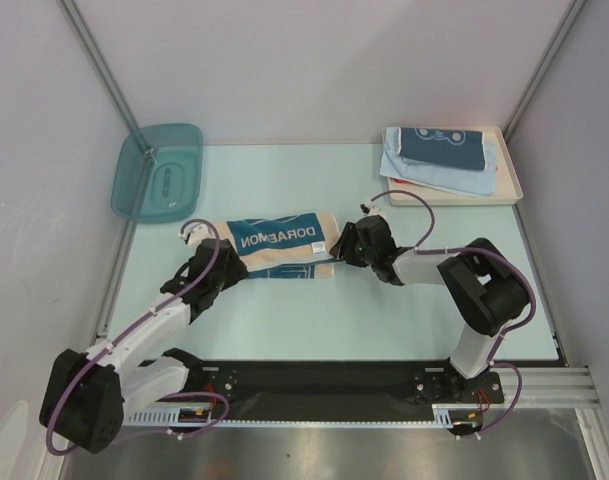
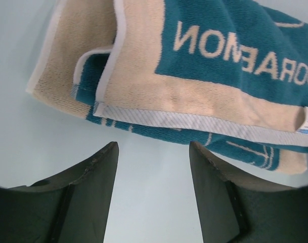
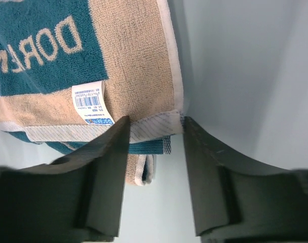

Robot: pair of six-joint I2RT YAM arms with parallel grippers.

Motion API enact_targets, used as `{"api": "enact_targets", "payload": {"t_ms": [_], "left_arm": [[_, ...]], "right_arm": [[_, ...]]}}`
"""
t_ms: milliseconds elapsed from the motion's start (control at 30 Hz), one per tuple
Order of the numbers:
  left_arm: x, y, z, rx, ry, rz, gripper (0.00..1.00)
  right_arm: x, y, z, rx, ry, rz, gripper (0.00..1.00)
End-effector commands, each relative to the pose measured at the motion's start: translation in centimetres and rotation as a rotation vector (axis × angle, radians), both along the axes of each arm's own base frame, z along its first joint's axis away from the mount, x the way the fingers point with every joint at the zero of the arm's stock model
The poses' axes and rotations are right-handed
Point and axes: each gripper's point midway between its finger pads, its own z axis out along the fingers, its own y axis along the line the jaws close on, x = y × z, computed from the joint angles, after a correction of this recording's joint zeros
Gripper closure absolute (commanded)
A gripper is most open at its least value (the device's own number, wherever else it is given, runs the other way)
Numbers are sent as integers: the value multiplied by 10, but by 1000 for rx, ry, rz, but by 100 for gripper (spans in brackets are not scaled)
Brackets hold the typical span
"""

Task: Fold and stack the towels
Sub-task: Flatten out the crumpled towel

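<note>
Corner of folded beige-and-teal terry towel [image 3: 133,61] sits inside my half-open right end effector [image 3: 156,126]; left end effector [image 2: 154,149] gapes wide beside it.

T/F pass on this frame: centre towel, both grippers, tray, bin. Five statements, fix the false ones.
1. The beige-and-teal towel lies folded on the table between the two grippers. True.
2. The left gripper is clamped on that towel. False: its jaws are open and stop short of the towel's end, touching nothing.
3. The right gripper has one finger on either side of the towel's corner. True.
4. The cream tray holds a single towel. False: a dark-blue towel lies on top of a light-blue towel.
5. The blue bin sits at the table's right edge. False: it is at the far left corner.
</note>
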Motion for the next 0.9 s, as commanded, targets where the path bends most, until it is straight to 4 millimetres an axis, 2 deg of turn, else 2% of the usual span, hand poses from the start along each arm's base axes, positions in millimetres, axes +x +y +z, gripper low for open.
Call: {"api": "enact_targets", "payload": {"t_ms": [0, 33, 400, 633, 867], "left_arm": [[13, 14, 4, 19, -28, 96, 36], [14, 17, 1, 24, -17, 106, 36], [17, 34, -13, 62, 15, 150, 36], [24, 38, -21, 53, 25, 164, 38], [33, 39, -26, 51, 34, 160, 42]], "right_arm": [[15, 9, 21, 61, -49, -15, 52], [16, 8, 20, 58, -47, -18, 57], [23, 2, 26, 37, -59, -38, 73], [24, -2, 26, 13, -60, -42, 88], [24, -4, 30, 2, -67, -45, 95]]}}
